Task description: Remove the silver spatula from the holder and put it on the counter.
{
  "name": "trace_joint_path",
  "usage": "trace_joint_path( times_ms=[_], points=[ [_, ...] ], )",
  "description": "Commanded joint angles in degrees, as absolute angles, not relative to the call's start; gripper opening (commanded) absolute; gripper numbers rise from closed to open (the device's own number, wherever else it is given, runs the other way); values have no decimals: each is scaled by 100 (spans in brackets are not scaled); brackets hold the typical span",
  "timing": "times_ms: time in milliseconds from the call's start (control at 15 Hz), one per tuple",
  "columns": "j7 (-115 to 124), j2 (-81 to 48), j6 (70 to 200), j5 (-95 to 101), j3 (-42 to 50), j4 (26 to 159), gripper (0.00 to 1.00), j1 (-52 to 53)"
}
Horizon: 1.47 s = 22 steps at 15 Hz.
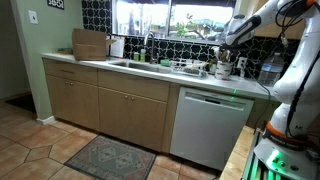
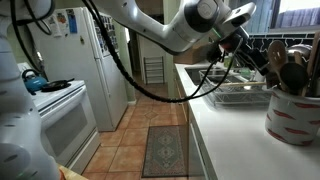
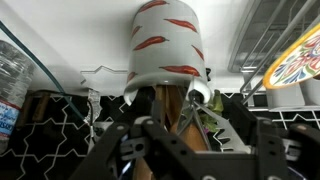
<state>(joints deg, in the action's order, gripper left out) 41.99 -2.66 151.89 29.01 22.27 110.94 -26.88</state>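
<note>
The holder (image 3: 165,45) is a white crock with red chili marks; the wrist view shows it upside down. It stands on the pale counter (image 1: 150,72) near the sink and also shows in an exterior view (image 2: 292,115). Wooden spoons and dark utensils (image 2: 287,62) stick out of it. A thin silver utensil with a toothed edge (image 3: 212,128), apparently the silver spatula, lies between my jaws. My gripper (image 3: 195,138) is open, its fingers spread on either side of the utensil handles and closing on the silver one. It hovers just above the holder in both exterior views (image 1: 229,42) (image 2: 243,45).
A dish rack (image 2: 240,92) stands behind the holder. A plastic bottle (image 3: 12,80) and a colourful plate (image 3: 297,62) flank it. A cardboard box sits at the counter's far end. A white dishwasher front (image 1: 210,125) sits below, a fridge (image 2: 95,60) across the aisle.
</note>
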Motion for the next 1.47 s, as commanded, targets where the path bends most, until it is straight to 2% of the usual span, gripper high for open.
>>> trace_joint_path(
  times_ms=[0,67,200,333,400,467,533,1400],
  points=[
    [4416,-422,15357,2903,2421,10993,66,-2557],
    [4425,-427,15375,2878,2437,10994,60,-2544],
    [4470,-439,15432,2844,2469,10985,41,-2526],
    [4542,-446,15445,2840,2489,10962,31,-2512],
    [4582,-450,15453,2856,2500,10945,14,-2507],
    [4622,-447,15453,2863,2509,10930,5,-2503],
    [4683,-419,15470,2904,2399,10946,1,-2614],
    [5333,-217,15799,3282,2470,10802,0,-2643]
  ],
)
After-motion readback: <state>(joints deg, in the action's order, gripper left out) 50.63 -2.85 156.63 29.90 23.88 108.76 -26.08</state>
